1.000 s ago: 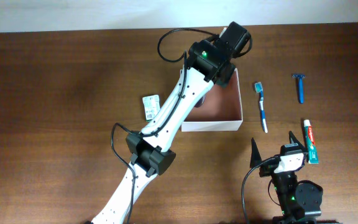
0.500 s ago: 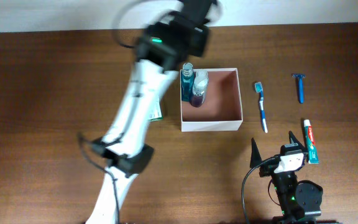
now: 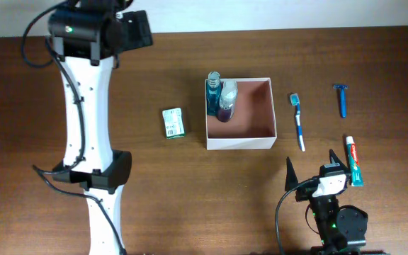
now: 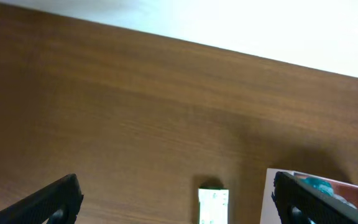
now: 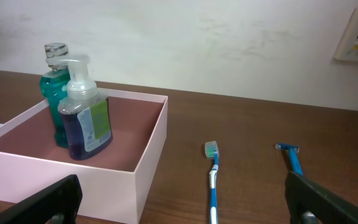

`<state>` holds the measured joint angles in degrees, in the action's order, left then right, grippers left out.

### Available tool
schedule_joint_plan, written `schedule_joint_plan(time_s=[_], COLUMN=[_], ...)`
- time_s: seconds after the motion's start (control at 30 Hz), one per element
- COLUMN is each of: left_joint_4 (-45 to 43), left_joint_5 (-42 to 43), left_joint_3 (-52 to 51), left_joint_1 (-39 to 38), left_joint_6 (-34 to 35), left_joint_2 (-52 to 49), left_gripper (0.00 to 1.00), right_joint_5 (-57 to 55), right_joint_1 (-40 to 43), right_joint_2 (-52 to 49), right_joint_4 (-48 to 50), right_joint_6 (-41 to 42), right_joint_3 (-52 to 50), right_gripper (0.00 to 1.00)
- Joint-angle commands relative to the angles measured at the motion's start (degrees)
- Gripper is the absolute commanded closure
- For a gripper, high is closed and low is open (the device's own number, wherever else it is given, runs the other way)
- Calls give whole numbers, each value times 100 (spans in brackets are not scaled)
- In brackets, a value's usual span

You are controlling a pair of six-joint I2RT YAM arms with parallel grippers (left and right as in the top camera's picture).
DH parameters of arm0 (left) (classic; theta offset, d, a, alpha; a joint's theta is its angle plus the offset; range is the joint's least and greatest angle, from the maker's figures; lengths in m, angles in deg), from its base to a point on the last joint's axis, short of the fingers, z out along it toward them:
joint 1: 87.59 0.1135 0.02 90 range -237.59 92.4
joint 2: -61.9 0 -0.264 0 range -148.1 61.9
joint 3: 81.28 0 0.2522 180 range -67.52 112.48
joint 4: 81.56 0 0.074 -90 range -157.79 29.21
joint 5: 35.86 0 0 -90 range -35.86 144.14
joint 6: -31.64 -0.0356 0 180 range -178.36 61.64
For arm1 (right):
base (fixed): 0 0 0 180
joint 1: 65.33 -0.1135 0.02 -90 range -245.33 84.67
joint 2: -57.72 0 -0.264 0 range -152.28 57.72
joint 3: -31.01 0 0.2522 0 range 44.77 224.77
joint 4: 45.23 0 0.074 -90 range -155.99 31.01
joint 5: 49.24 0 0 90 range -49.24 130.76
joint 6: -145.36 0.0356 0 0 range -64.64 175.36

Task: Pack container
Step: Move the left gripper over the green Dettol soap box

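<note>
Dark brown wood fills the overhead view, with a pale wall beyond the tabletop's far edge. Near the middle of that far edge sits the container. 2 bottles stand upright in its far left corner: a teal bottle and a purple pump bottle, close against each other. A small green-and-white packet lies on the wood left of the container, near it but apart. Toward the right edge lie a toothbrush, a razor and a toothpaste tube. The left arm reaches to the far edge, well left of the container. The right gripper sits by the near edge, jaws spread and empty.

From the left wrist, the left gripper is wide open and holds nothing. The packet and a corner of the container show below it.

From the right wrist, the spread jaws frame the container, toothbrush and razor.

Packing looks about a third done: 2 items in, 4 left out.
</note>
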<state>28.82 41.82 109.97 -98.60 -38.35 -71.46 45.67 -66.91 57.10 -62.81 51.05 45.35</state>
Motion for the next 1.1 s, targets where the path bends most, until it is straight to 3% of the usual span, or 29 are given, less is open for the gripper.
schedule_joint_plan(time_s=[0.0,0.83,1.07], left_joint_4=[9,-227,-492], left_joint_5=[203,321,466], left_joint_3=[-120,-2675,-3364], left_joint_1=[179,776,774], left_joint_6=[142,142,142], left_joint_2=[-68,-76,-76], left_gripper=[1,1,1], right_joint_5=[-68,-59,332], right_joint_1=[15,15,11], right_joint_2=[42,42,42], right_joint_4=[-33,-31,63], right_joint_6=[28,31,1178], right_joint_3=[-26,-26,-26], right_gripper=[2,2,2])
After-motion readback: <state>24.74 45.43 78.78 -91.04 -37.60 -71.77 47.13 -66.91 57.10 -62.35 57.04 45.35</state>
